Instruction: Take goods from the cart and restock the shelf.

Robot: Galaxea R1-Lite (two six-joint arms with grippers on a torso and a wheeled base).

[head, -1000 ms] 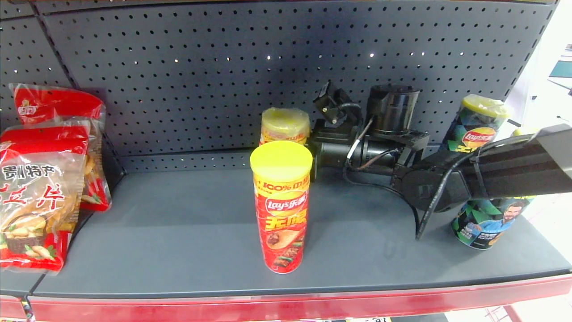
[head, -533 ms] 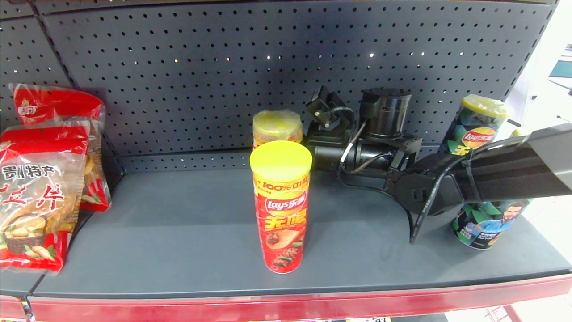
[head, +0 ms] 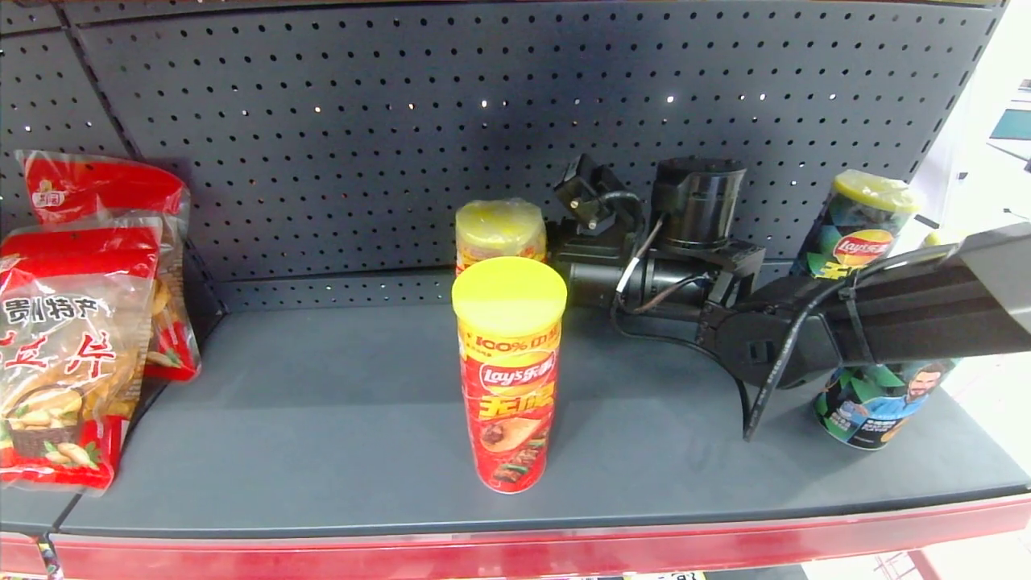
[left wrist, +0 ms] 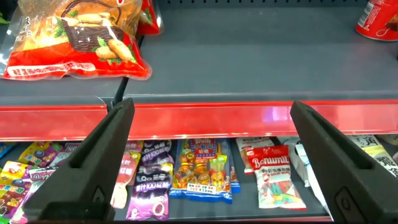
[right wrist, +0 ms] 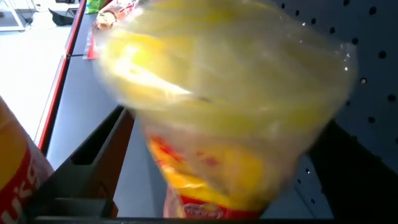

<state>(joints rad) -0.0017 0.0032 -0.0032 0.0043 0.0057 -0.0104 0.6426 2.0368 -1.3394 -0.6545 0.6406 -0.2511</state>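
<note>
Your right claw (right wrist: 214, 174) is open around a wrapped can (head: 498, 229) with a yellow lid, one finger on each side of it. The can is upright at the back of the shelf (head: 322, 419), close to the pegboard (head: 362, 137). You cannot tell whether it rests on the shelf, because its base is hidden behind the red can (head: 509, 379). That red can stands alone, directly in front of the wrapped one and nearer the shelf's front. To the right, a green can (head: 858, 221) stands by the pegboard, and a second green can (head: 874, 403) sits farther forward, partly covered by your right arm. Snack bags (head: 72, 322) lean at the left end of the shelf. Your left claw (left wrist: 221, 155) hangs spread wide with nothing in it, low in front of the shelf's red front lip (left wrist: 205, 118). Small packets (left wrist: 199, 174) on the level below show between its fingers.
</note>
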